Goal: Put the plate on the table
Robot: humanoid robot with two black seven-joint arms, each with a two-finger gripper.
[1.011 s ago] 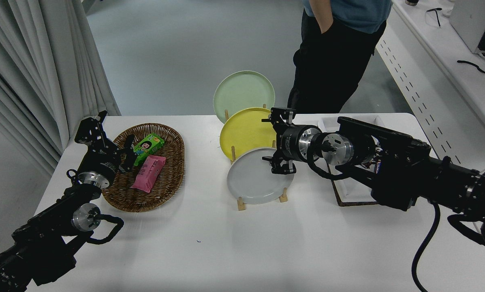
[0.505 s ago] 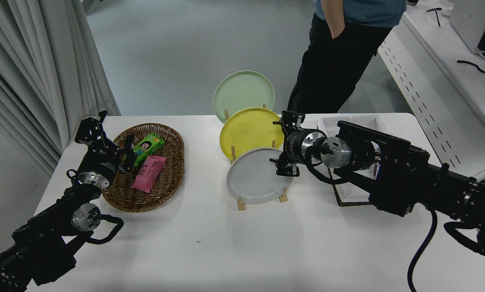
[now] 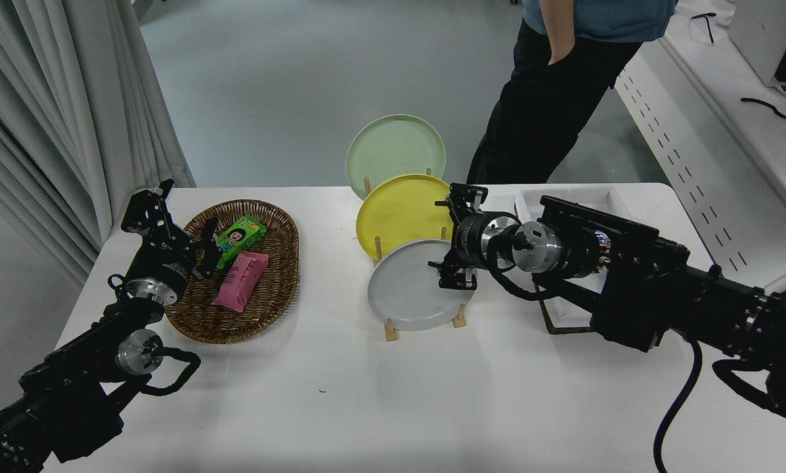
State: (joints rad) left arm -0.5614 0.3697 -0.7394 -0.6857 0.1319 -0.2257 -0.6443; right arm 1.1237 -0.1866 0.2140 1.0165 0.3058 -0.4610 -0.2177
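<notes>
Your right claw is spreading wide, one finger up by the yellow plate, the other low over the right edge of the grey plate; it is gripping nothing, and whether the lower finger is touching the rim you cannot tell from here. The grey plate is standing tilted in the front slot of a wooden peg rack, round and matte with a low raised rim. Behind it the yellow plate and then a pale green plate are leaning in the same rack, all three of one shape. Your left claw is sitting parked at the lower left, fingers apart over the rim of an oval woven basket that is holding a green packet and a pink packet. The white tabletop is looking smooth and plain. A white tray on a cork base is lying partly hidden behind your right arm. A person is standing at the far side
</notes>
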